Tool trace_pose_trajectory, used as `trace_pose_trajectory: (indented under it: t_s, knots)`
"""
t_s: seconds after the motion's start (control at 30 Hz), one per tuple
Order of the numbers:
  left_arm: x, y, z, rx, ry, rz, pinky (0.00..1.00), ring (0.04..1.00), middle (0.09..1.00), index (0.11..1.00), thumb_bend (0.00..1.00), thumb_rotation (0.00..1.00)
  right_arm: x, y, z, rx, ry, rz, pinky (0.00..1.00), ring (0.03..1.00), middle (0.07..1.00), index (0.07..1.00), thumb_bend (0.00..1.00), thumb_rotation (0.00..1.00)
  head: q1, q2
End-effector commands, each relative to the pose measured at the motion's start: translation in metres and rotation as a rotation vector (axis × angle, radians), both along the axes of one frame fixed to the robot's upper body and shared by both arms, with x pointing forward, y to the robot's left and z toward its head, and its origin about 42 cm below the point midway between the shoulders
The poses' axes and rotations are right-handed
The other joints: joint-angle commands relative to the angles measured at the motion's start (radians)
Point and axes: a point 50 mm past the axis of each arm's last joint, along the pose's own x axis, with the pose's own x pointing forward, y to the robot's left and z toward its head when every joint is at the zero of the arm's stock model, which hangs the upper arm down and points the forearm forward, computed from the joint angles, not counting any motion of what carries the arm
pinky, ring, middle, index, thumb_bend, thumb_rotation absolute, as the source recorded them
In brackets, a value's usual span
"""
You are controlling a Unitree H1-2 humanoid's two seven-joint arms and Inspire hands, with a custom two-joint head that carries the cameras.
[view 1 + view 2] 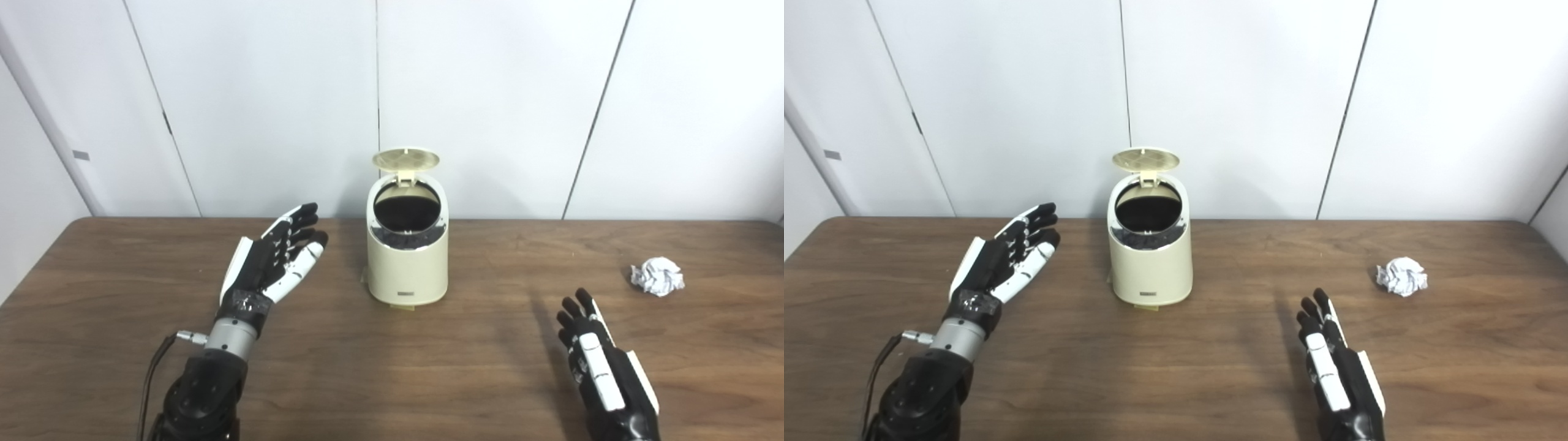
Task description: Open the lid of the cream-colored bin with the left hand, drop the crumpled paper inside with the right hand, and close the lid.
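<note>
The cream-colored bin stands upright on the wooden table near its far edge. Its round lid is tipped up and back, and the dark inside shows. My left hand hovers open to the left of the bin, palm turned toward it, a short gap away and holding nothing. The crumpled white paper lies on the table at the right. My right hand is open near the front edge, fingers stretched forward, well short of the paper and left of it.
White wall panels rise just behind the table's far edge. A cable runs along my left forearm. Bare wood lies between the bin and the paper.
</note>
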Motion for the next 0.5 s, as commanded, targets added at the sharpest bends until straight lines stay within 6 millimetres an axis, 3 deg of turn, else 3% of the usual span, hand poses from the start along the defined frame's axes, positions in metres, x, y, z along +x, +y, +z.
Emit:
trace_pose_trajectory:
  t_s: [0.0, 0.27, 0.47]
  knots:
    - [0.003, 0.000, 0.016, 0.007, -0.079, 0.004, 0.82, 0.868, 0.887, 0.918, 0.47, 0.57, -0.006, 0.002, 0.005, 0.016, -0.046, 0.001, 1.00, 0.970, 0.973, 1.000, 0.52, 0.74, -0.001, 0.001]
    - [0.000, 0.004, 0.013, 0.002, -0.071, 0.014, 0.81, 0.863, 0.876, 0.912, 0.45, 0.54, -0.007, 0.002, 0.006, 0.020, -0.044, -0.005, 1.00, 0.966, 0.968, 1.000, 0.52, 0.73, -0.007, 0.006]
    - [-0.009, 0.012, 0.004, -0.008, -0.039, 0.021, 0.85, 0.889, 0.884, 0.918, 0.44, 0.60, -0.008, 0.002, 0.008, 0.021, -0.054, -0.002, 1.00, 0.967, 0.972, 1.000, 0.52, 0.73, -0.012, 0.013]
